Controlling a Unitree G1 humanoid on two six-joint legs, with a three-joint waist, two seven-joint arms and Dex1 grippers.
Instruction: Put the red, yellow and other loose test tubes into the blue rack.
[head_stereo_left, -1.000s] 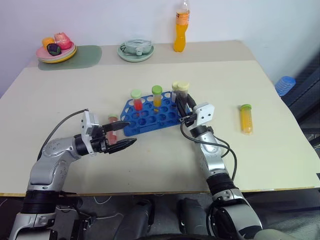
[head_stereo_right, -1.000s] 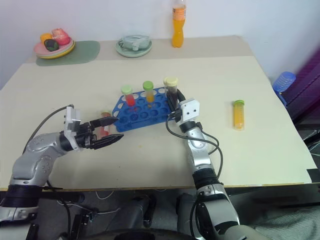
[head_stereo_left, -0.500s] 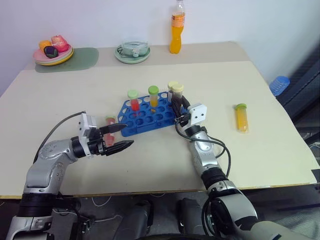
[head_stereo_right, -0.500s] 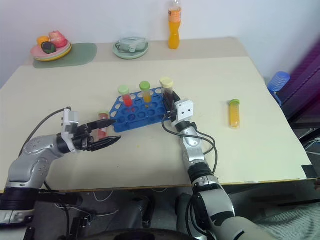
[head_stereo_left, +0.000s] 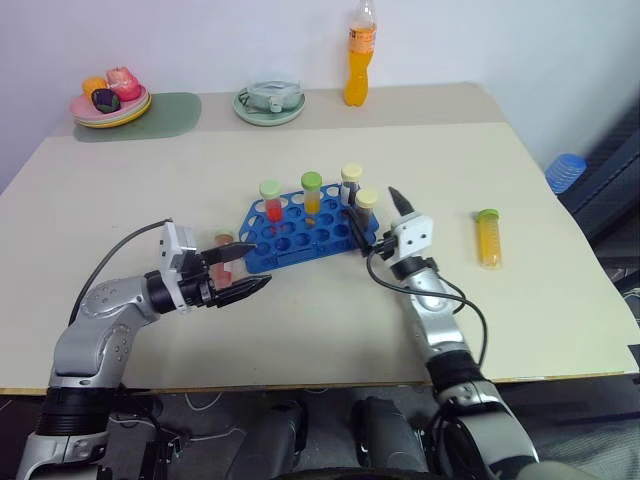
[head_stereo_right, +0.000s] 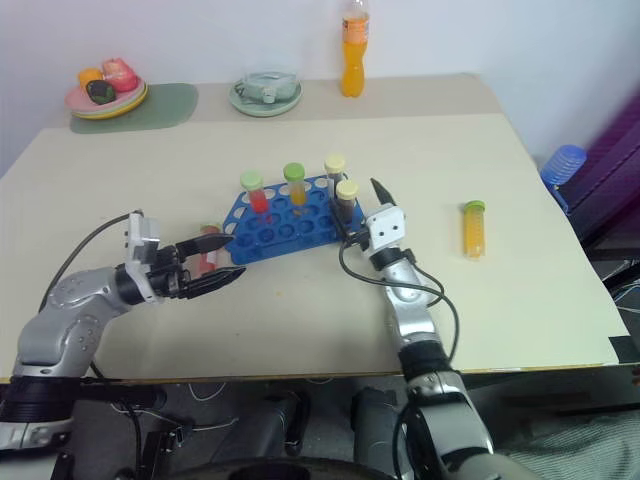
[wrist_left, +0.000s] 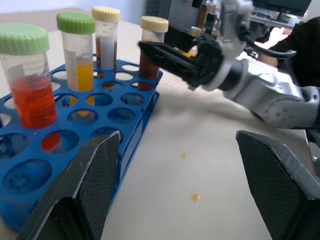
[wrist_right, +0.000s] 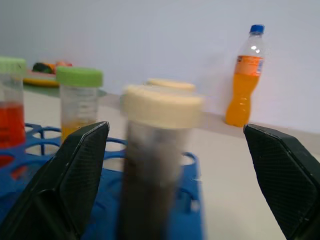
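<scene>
On the left, the left hand (head_stereo_left: 238, 268) hovers just off the near left corner of the blue rack (head_stereo_left: 300, 236), its fingers spread wide and holding nothing, as it was a second ago. A red-filled tube (head_stereo_left: 222, 256) lies on the bench (head_stereo_left: 300, 330) beneath those fingers, not yet gripped.

In the rack stand a red tube with a green cap (head_stereo_left: 271, 201), a yellow tube with a green cap (head_stereo_left: 312, 194) and a pale-capped tube (head_stereo_left: 350, 184) behind. The change is at the rack's right end: the dark tube with the cream cap (head_stereo_left: 366, 212), which the right hand was clamped on a second ago, now stands upright in a hole by itself.

The right hand (head_stereo_left: 381, 217) has let go and drawn back to the right; its fingers stand wide apart, empty, just beside that tube.

So one more tube looks seated. Still loose are the red one by the left hand and an orange tube (head_stereo_left: 490, 238) lying well apart on the right.
</scene>
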